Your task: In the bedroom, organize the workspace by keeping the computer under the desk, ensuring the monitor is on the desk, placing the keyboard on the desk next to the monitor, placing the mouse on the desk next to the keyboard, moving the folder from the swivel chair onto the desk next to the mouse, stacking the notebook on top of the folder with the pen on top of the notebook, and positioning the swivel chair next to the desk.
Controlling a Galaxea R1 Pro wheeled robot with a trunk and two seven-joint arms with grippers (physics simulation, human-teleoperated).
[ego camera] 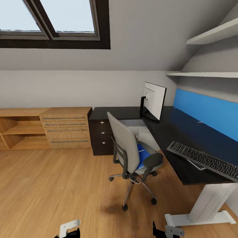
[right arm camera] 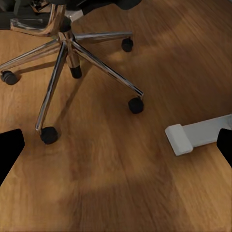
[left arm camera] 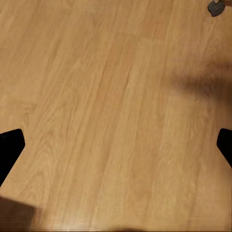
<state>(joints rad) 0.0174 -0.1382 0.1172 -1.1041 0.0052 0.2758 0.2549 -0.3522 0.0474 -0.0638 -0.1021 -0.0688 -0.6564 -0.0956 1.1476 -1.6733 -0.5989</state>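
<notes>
The swivel chair (ego camera: 126, 147) stands on the floor at the black desk (ego camera: 165, 130), its back towards me, with the blue folder (ego camera: 143, 156) on its seat. On the desk are the monitor (ego camera: 154, 100), white back facing me, and the keyboard (ego camera: 204, 160) near the front edge. The pale computer (ego camera: 140, 127) sits under the desk, partly behind the chair. The mouse, the notebook and the pen are out of view. My left gripper (left arm camera: 116, 150) is open over bare floor. My right gripper (right arm camera: 116, 147) is open above the floor between the chair's chrome base (right arm camera: 67, 53) and the desk's white foot (right arm camera: 193, 135).
A black drawer unit (ego camera: 100, 137) stands under the desk's left end, with a low wooden cabinet (ego camera: 66, 127) and open shelves (ego camera: 19, 129) along the wall. White wall shelves (ego camera: 211, 36) hang above the desk. Wooden floor (ego camera: 56, 191) spreads out left of the chair.
</notes>
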